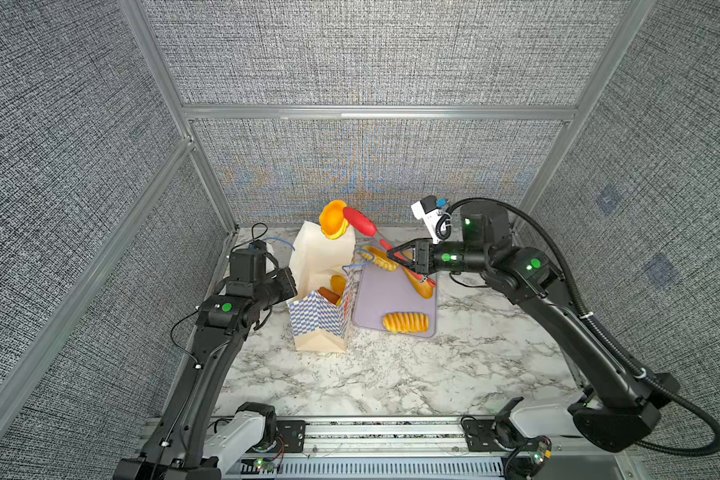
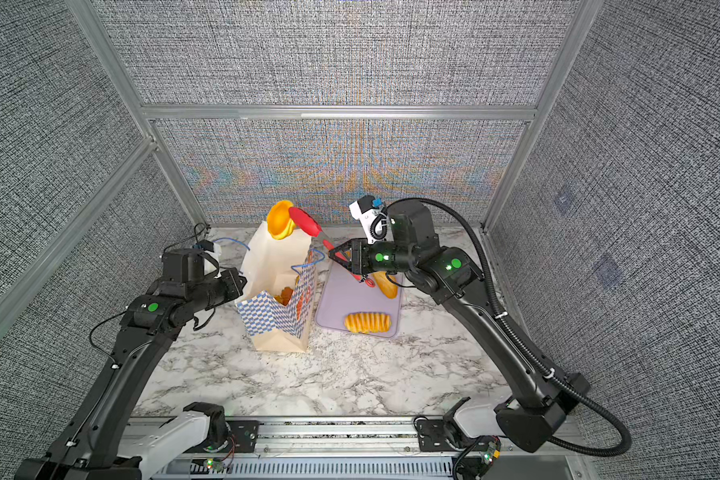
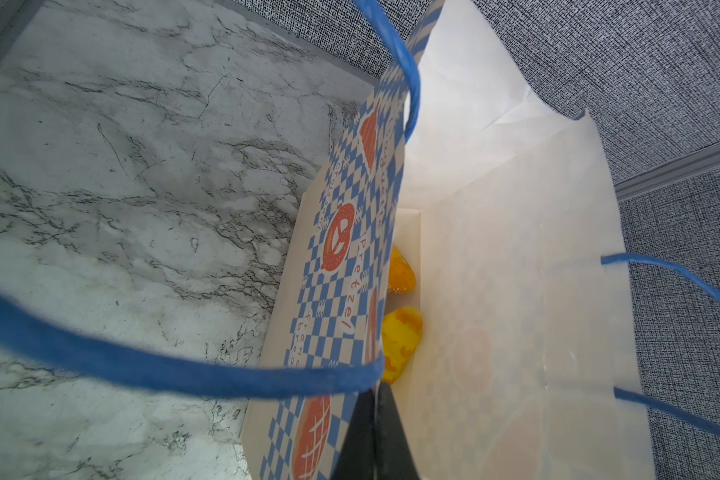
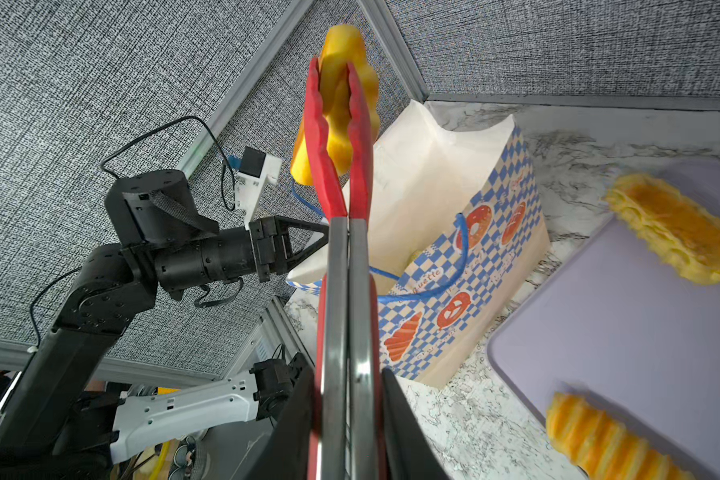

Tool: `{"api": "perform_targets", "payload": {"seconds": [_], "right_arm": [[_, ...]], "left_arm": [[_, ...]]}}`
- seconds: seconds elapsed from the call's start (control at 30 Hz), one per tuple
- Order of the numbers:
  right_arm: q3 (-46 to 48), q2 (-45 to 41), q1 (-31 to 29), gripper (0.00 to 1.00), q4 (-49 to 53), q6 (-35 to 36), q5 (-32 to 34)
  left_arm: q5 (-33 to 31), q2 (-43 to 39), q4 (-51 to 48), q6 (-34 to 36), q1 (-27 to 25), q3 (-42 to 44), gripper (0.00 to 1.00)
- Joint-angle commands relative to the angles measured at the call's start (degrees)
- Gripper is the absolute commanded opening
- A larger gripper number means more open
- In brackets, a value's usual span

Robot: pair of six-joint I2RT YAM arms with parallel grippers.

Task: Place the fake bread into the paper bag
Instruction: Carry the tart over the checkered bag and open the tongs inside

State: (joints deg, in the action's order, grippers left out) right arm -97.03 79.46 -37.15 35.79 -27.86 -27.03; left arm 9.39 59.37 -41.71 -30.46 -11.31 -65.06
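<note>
**Desk:** Top views, what's the picture?

**Operator:** In both top views my right end effector is clamped on the red tongs, and the tongs pinch the tart high over the far rim of the bag. The tongs' long axis runs from the grip up and left, so the tart sits out beyond the end effector on the bag side. A loaf, a roll and a bun wait on the tray, just right of the bag on the tabletop.

**Desk:** Left wrist?

**Operator:** My left end effector is pressed together on the bag at its rim, propping the mouth open. Two buns lie at the bottom.

**Desk:** Right wrist?

**Operator:** The tongs are squeezed shut in my grip, with the tart edge-on at their far tip, above the bag. The open mouth lies below the tart and back toward me.

**Desk:** So the next move?

**Operator:** My read is that the right arm is the nearer one. I'd bring the tart down and slightly back over the mouth, then ease the squeeze. The left only needs to hold the rim.
</note>
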Motion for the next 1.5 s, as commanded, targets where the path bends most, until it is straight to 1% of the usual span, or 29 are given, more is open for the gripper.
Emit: {"api": "perform_targets", "payload": {"seconds": [0.0, 0.27, 0.6, 0.97, 1.47], "right_arm": [[-2.1, 1.4, -1.3, 0.25, -1.6, 1.4, 0.5], [-4.8, 5.3, -3.8, 0.25, -0.5, 2.2, 1.6], [-6.0, 8.4, -4.9, 0.25, 0.4, 2.5, 1.9], [-3.7, 9.7, -5.7, 0.25, 0.4, 2.3, 1.9], [1.6, 7.5, -5.7, 0.24, 0.6, 2.4, 4.9]], "left_arm": [[0.1, 0.0, 0.9, -0.1, 0.0, 0.0, 0.02], [0.0, 0.0, 0.9, 0.0, 0.0, 0.0, 0.02], [0.0, 0.1, 1.0, 0.0, 0.0, 0.1, 0.02], [-0.1, 0.2, 1.2, 0.0, 0.1, 0.3, 0.02], [-0.3, 0.1, 1.4, -0.1, 0.0, 0.7, 0.02]]}}
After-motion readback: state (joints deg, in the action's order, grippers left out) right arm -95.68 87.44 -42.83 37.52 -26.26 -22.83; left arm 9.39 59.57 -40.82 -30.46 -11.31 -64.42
